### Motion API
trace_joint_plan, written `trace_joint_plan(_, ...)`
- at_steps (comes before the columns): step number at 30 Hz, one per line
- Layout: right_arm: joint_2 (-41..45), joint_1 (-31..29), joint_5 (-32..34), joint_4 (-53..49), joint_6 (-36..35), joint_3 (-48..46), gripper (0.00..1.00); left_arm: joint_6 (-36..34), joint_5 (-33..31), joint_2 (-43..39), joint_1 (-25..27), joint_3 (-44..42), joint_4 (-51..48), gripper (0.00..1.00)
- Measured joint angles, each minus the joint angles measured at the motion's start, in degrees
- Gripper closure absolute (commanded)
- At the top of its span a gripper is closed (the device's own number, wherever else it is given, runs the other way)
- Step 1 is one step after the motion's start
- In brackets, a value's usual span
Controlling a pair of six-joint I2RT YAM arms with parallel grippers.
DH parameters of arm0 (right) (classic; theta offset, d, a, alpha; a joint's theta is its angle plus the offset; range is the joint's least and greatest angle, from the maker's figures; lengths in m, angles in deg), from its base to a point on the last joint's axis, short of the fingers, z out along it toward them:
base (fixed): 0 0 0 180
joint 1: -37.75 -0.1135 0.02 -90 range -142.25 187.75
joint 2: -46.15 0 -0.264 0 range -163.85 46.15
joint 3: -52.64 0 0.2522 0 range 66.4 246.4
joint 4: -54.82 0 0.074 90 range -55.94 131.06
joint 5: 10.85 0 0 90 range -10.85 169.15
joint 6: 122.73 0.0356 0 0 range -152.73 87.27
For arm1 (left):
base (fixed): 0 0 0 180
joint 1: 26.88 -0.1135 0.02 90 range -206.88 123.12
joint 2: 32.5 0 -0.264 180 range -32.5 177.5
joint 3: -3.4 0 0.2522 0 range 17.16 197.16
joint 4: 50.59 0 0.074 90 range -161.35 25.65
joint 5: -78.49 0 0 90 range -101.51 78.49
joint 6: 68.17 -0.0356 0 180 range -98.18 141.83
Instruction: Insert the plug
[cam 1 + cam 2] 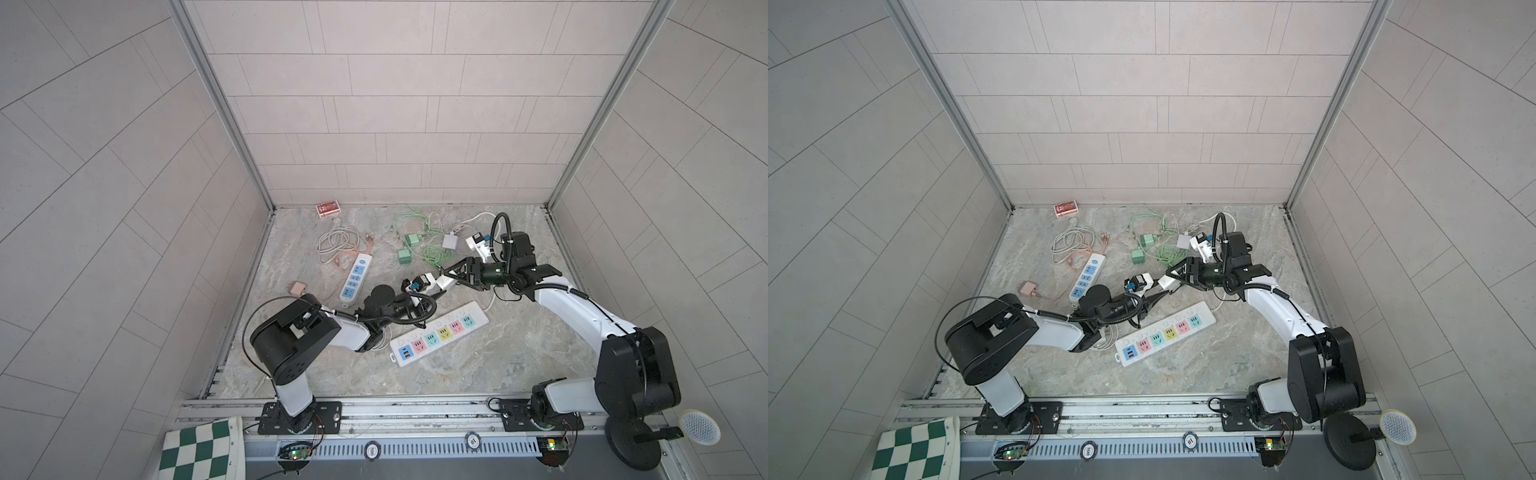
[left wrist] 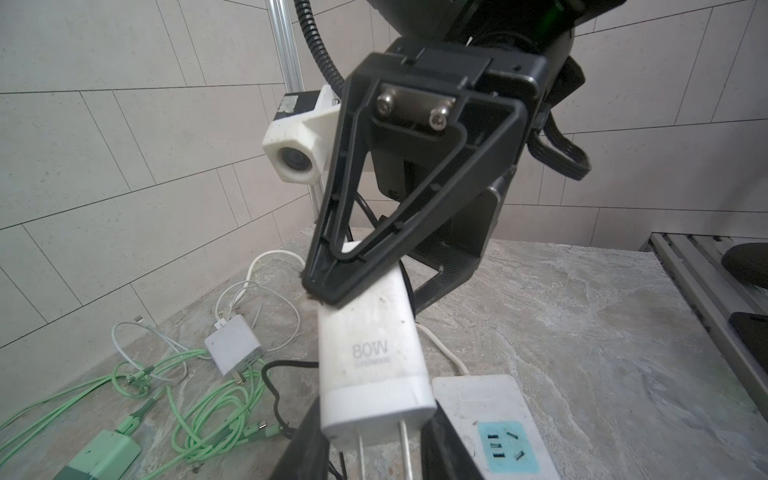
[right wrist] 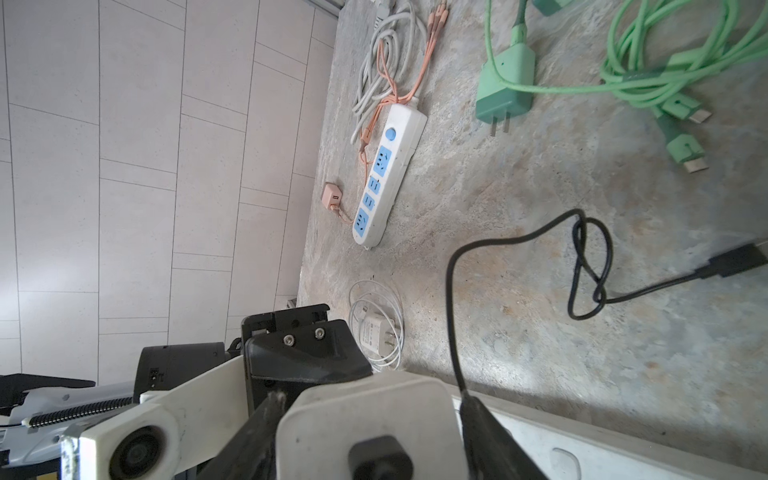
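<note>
White charger (image 2: 370,365) labelled "80W", held above the worktop's (image 1: 519,340) middle. Left gripper (image 2: 372,436) clamped on its pronged end; right gripper (image 3: 365,403) straddles the other, grip unclear. Two strips: colourful power strip (image 1: 439,334), blue power strip (image 1: 356,277).

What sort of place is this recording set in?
Probably a lab robot cell, not a home: tiled panels in an aluminium frame, left arm and right arm bolted to a front rail.

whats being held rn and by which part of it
The left pincer clamps the white charger at its prong end; the right pincer brackets its cable end, grip uncertain.
</note>
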Motion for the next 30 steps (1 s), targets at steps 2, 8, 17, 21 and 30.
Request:
trace_joint_plan(2,0.2,0.0,0.0,0.1,0.2,0.0,0.38,0.0,0.2,0.0,0.0,0.0,0.2,1.00)
trace_joint_plan(8,0.4,0.0,-0.3,0.5,0.5,-0.3,0.40,0.0,0.5,0.0,0.0,0.2,0.4,1.00)
trace_joint_plan(17,1.6,-0.2,1.6,0.1,-0.9,-0.5,0.59,0.6,0.6,0.7,-0.3,0.9,0.4,0.80)
trace_joint_plan(21,2.7,-0.5,4.7,-4.1,-3.4,0.8,0.62,1.0,0.0,1.0,-0.2,1.2,0.4,0.51)
trace_joint_plan(30,2.9,-0.8,20.5,-15.7,-9.8,6.9,0.64,1.7,-3.8,0.8,-0.2,0.7,1.8,0.30)
